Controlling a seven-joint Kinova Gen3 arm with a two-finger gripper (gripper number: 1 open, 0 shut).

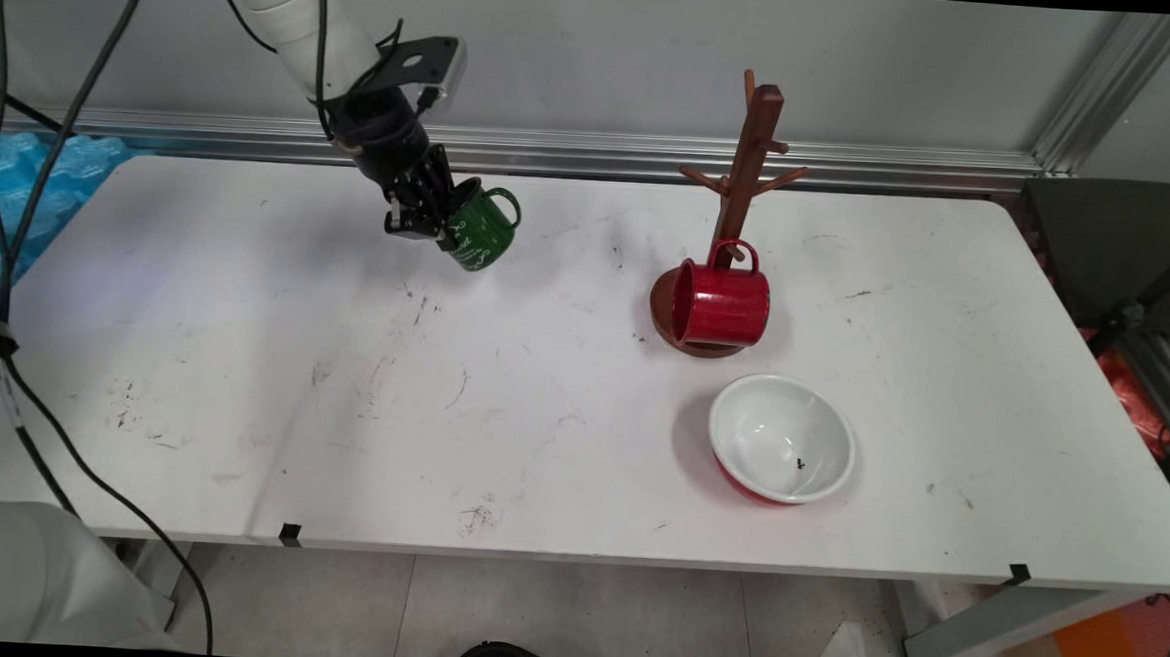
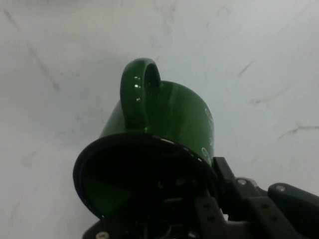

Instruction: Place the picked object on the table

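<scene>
My gripper [image 1: 437, 223] is shut on the rim of a green mug [image 1: 480, 228] and holds it tilted above the table's back left part. In the hand view the green mug [image 2: 164, 124] fills the middle, its handle turned up and away and its dark mouth towards the camera; one finger is inside the mouth and the other outside the wall. A wooden mug tree [image 1: 744, 167] stands at the back right of centre. A red mug [image 1: 721, 304] hangs by its handle from a low peg of the tree, mouth to the left.
A white bowl with a red outside [image 1: 781, 439] sits in front of the mug tree. Black cables hang at the left edge. The wall and a metal rail run behind the white table [image 1: 242, 371].
</scene>
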